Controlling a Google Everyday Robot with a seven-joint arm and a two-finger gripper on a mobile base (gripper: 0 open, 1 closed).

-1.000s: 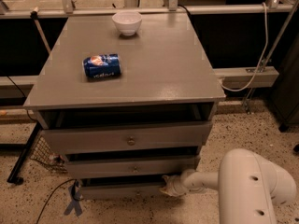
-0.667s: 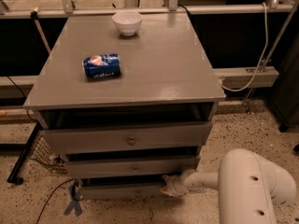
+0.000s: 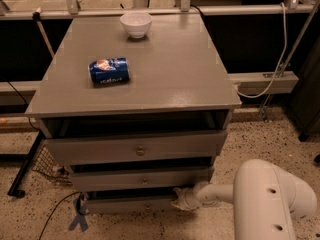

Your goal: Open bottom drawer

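A grey cabinet has three drawers. The bottom drawer (image 3: 127, 203) is the lowest and narrowest, with a shallow flat front, low in the camera view. It stands slightly out, with a dark gap above it. My gripper (image 3: 179, 199) reaches in from the right on a white arm, at the right end of that drawer's front near its top edge. Its tip is partly hidden in shadow against the drawer. The middle drawer (image 3: 142, 178) and the top drawer (image 3: 135, 149) with a brass knob sit above.
On the cabinet top (image 3: 165, 74) lie a blue can (image 3: 109, 70) on its side and a white bowl (image 3: 136, 23) at the back. My white arm (image 3: 270, 196) fills the lower right. A cable and a wire basket (image 3: 50, 166) lie on the floor at left.
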